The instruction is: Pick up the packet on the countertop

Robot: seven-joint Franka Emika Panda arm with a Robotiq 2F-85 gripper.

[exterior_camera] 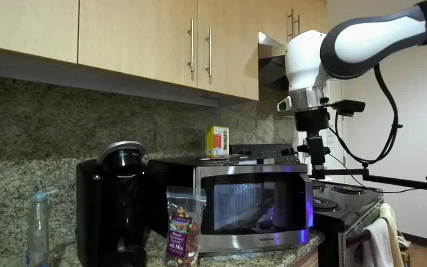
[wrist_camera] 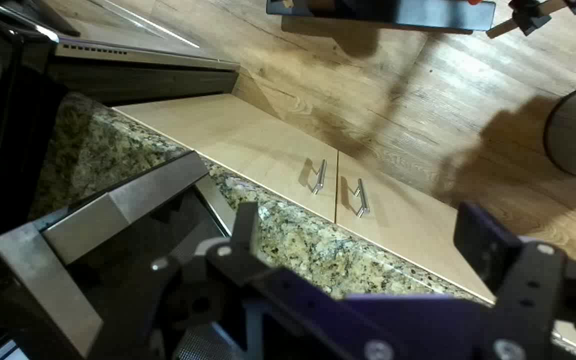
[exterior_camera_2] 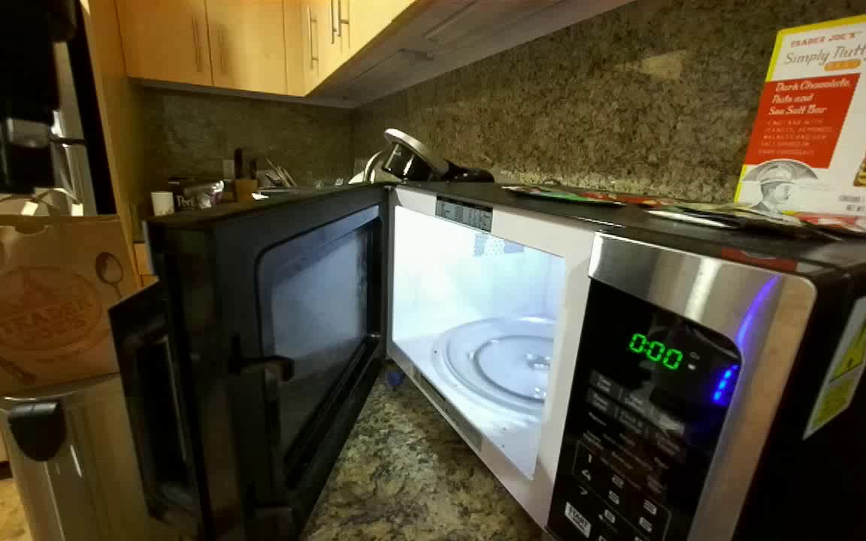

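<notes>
The packet (exterior_camera: 182,233) is a clear-topped snack pouch of nuts with a dark purple label. It stands upright on the granite countertop (exterior_camera: 269,257), in front of the microwave and beside the coffee maker. It does not show in the wrist view or in the exterior view that looks into the microwave. My gripper (exterior_camera: 318,173) points down, high up and well to the right of the packet, near the stove. It also shows at the top left of an exterior view (exterior_camera_2: 23,176). In the wrist view my gripper (wrist_camera: 359,222) has its fingers wide apart with nothing between them, over the speckled countertop (wrist_camera: 318,245).
The microwave (exterior_camera_2: 704,259) has its door (exterior_camera_2: 252,361) swung open. A coffee maker (exterior_camera: 113,207) and a clear bottle (exterior_camera: 38,230) stand left of the packet. A yellow-white box (exterior_camera: 218,141) stands on the microwave. The stove (exterior_camera: 347,200) is below my gripper; cabinets (exterior_camera: 135,40) hang above.
</notes>
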